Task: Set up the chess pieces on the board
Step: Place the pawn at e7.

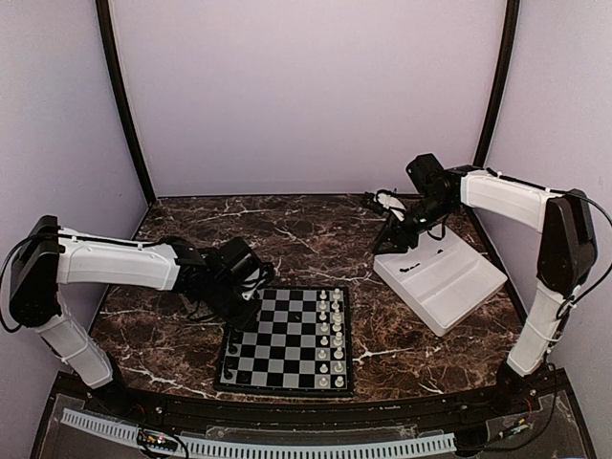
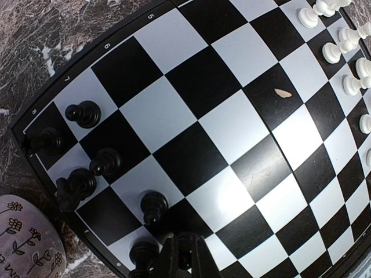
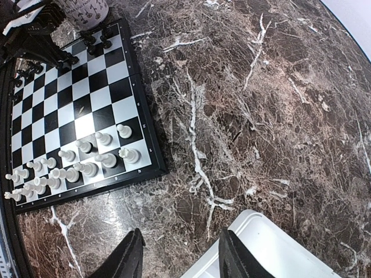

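Board (image 2: 191, 156) rim digits (image 2: 107, 45): 5, 6, 7, 8

White-shelled arms (image 1: 115, 263) with black joints and cables.

Board (image 2: 191, 156): smooth glossy checks, hard glare on the pale squares; black frame looks plastic
Black chess pieces (image 2: 84, 113): shiny moulded plastic
White pieces (image 2: 332, 53): same make, smooth, slight sheen
Table (image 3: 261, 116): brown marble-pattern top, white veins, smooth, low sheen
Tray (image 1: 442, 277): white plastic, smooth, near matt
Mug (image 2: 23, 243): pale, matt, printed flowers
Arm shells (image 1: 115, 263): white plastic, satin
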### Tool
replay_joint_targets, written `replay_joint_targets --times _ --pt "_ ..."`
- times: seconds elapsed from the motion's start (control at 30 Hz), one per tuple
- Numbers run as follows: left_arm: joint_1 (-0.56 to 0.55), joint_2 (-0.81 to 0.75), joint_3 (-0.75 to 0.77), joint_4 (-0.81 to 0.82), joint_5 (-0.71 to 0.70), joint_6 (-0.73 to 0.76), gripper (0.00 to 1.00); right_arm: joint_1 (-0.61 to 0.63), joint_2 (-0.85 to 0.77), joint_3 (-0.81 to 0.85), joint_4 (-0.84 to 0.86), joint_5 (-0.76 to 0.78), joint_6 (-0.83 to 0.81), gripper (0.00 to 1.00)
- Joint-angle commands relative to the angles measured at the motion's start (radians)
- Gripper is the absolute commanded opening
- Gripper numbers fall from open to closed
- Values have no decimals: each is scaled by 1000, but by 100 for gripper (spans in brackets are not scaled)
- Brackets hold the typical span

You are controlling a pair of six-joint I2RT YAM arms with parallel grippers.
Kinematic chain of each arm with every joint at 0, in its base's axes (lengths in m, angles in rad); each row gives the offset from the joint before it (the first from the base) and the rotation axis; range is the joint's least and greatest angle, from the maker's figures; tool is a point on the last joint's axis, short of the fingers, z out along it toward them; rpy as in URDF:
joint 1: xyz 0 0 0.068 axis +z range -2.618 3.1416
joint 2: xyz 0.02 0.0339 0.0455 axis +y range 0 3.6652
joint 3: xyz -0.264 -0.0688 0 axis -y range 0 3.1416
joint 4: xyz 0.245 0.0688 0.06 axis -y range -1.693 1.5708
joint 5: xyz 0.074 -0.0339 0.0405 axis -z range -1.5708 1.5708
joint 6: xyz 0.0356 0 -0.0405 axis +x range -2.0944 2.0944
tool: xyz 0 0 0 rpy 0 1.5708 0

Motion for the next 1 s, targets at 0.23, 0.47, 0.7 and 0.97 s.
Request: replay_joint_targets --times 0.23,0.47,0.7,0.97 --pt "-14 23 5 -5 2 15 13 9 17 19 -6 -8 -6 46" --pt "-16 32 17 -14 -9 15 16 9 17 21 -7 -9 -7 46" --pt "-19 25 17 -18 -25 11 18 10 15 18 -7 -11 -7 46" --pt "-18 22 17 -15 -43 16 17 10 12 18 -7 -12 -6 46"
